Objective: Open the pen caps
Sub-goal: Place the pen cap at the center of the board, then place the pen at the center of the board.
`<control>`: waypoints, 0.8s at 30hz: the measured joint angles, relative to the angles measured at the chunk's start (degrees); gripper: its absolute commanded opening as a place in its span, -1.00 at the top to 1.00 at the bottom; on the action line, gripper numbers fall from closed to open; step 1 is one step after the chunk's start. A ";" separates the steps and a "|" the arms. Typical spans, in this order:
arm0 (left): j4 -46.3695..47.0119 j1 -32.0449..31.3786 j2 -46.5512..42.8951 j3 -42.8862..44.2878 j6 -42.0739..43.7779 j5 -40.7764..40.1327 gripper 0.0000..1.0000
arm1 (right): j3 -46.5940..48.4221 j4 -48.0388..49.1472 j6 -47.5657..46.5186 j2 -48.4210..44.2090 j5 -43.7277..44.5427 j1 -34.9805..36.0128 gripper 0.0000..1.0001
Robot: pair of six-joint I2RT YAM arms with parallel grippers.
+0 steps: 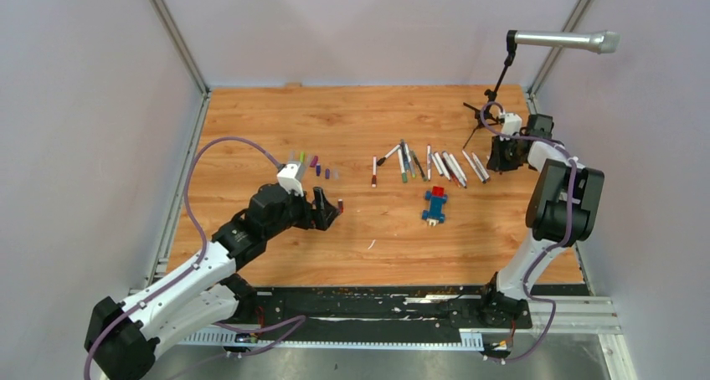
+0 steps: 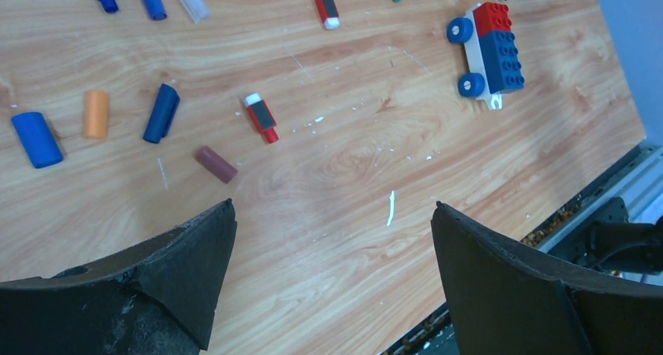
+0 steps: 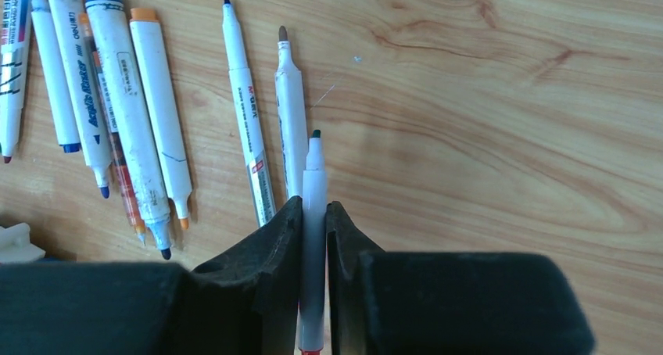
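1. Wooden table [image 1: 393, 254] carries everything. The left arm reaches over its left half and the right arm over its far right corner.
2. The left claw [image 2: 332, 214] is spread wide with nothing between its fingers, and it hangs above bare wood.
3. The pen caps [image 1: 312, 161] lie loose on the table's left half, ahead of the left claw and apart from one another.
4. Nearest that claw are a brown cap [image 2: 216, 164] and a red-and-black cap [image 2: 260, 117]. Further left lie a dark blue cap [image 2: 162, 113], an orange cap [image 2: 96, 113] and a bright blue cap [image 2: 36, 139].
5. The right claw [image 3: 314, 214] is pressed together on a white pen [image 3: 315, 171]. The pen's bare dark-green tip points away from the claw.
6. Just beside the held pen lies a brown-tipped pen [image 3: 291, 112], then a blue-tipped pen [image 3: 246, 120]. Further left more uncapped pens [image 3: 117, 97] lie side by side, some touching.
7. A blue-and-red toy car [image 1: 434, 205] sits near the middle of the table, between the pens and the near edge.
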 measured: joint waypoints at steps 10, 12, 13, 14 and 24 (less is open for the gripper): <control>4.13 0.00 1.62 -0.68 -2.58 3.34 -1.00 | 2.91 -2.29 0.04 4.35 0.00 -0.02 0.46; 4.61 0.00 2.03 -0.68 -3.10 3.96 -1.00 | 2.91 -2.56 0.04 4.44 -0.02 -0.02 0.44; 4.92 0.00 2.21 -0.68 -3.32 4.20 -1.00 | 2.91 -2.69 0.04 4.46 -0.04 -0.02 0.43; 5.18 0.00 2.45 -0.66 -3.54 4.63 -1.00 | 2.91 -2.78 0.09 4.46 -0.09 -0.02 0.41; 5.38 0.00 17.22 11.63 -5.35 6.29 -0.99 | -2.36 -3.74 1.75 -9.35 -7.06 -1.20 0.23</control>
